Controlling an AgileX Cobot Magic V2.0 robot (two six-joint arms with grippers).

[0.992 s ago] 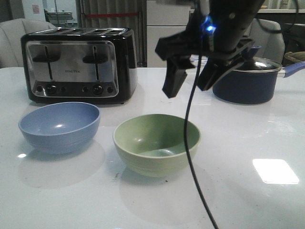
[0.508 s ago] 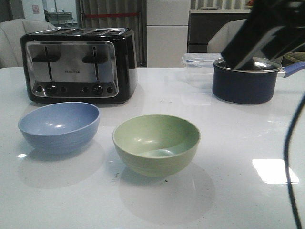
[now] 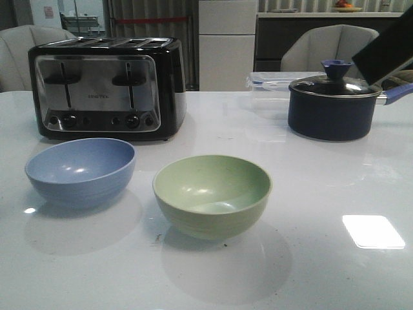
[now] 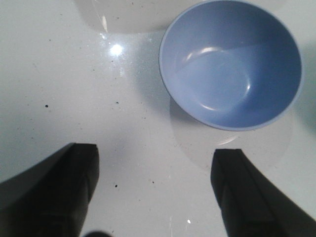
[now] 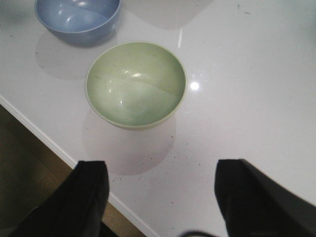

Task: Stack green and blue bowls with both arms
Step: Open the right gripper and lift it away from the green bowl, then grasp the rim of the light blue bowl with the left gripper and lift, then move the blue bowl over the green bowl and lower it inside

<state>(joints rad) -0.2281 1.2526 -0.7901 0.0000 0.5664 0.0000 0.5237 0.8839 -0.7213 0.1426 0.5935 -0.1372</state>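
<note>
The periwinkle blue bowl [image 3: 80, 170] sits upright on the white table [image 3: 322, 181] at the front left. The sage green bowl [image 3: 211, 194] stands to its right, apart from it. Both are empty. My left gripper [image 4: 155, 190] is open and empty, high over bare table beside the blue bowl [image 4: 231, 64]. My right gripper [image 5: 160, 197] is open and empty, high above the table's near edge; the green bowl [image 5: 136, 84] and the blue bowl [image 5: 78, 17] lie beyond it. In the front view only a black piece of the right arm [image 3: 390, 51] shows at the upper right.
A black and chrome toaster [image 3: 106, 87] stands behind the blue bowl. A dark navy lidded pot [image 3: 332, 106] stands at the back right, with a clear plastic box [image 3: 268, 87] beside it. The table's edge [image 5: 54, 148] runs under the right gripper.
The right arm has risen and drawn back to the upper right, out of the middle of the front view. Its gripper and cable no longer hang above the green bowl. The bowls have not moved.
</note>
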